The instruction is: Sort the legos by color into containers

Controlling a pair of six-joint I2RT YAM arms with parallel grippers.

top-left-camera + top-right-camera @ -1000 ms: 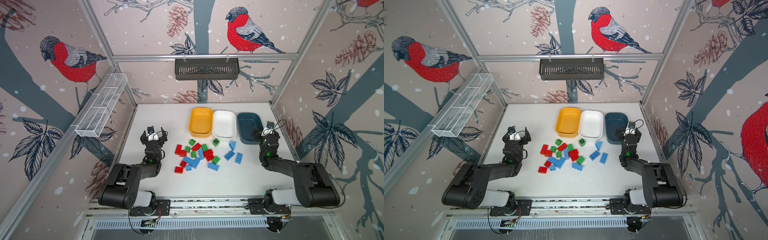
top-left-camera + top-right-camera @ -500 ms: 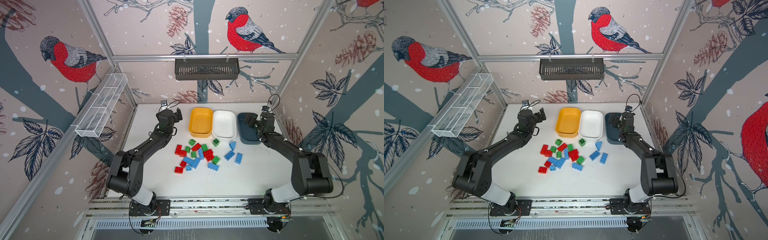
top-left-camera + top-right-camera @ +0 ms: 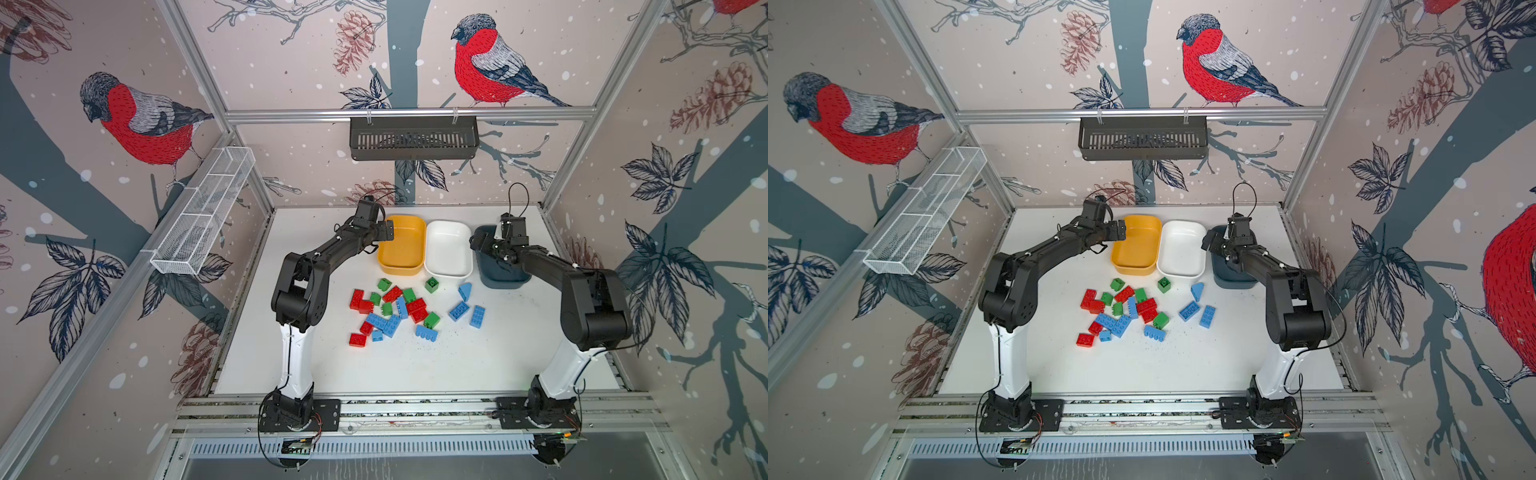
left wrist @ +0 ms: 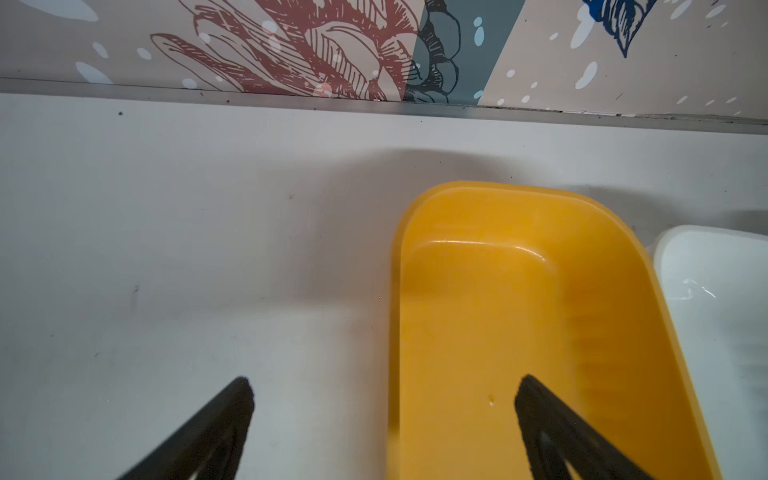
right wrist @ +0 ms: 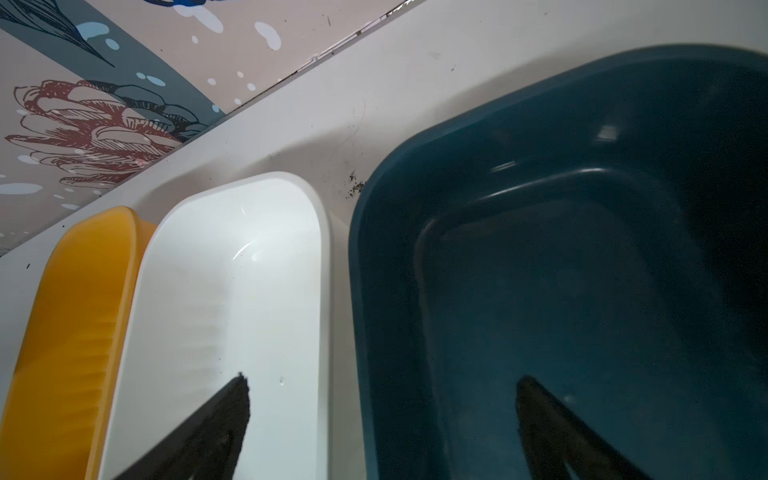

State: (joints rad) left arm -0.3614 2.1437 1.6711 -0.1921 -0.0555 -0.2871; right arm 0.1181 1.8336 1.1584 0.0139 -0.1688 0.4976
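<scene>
Our left gripper and right gripper gape empty astride yellow-orange plastic tub and teal plastic tub rims at nine o'clock; descending may shove them.

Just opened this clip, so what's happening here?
Sorting by color has not visibly started. The legos, red, green and blue, all lie loose on the white table in front of three tubs. The yellow tub, white tub and teal tub show nothing inside where visible. The left tool hangs open and empty over the yellow tub's outer rim. The right tool, also open and empty, hangs over the gap between the white and teal tubs.
</scene>
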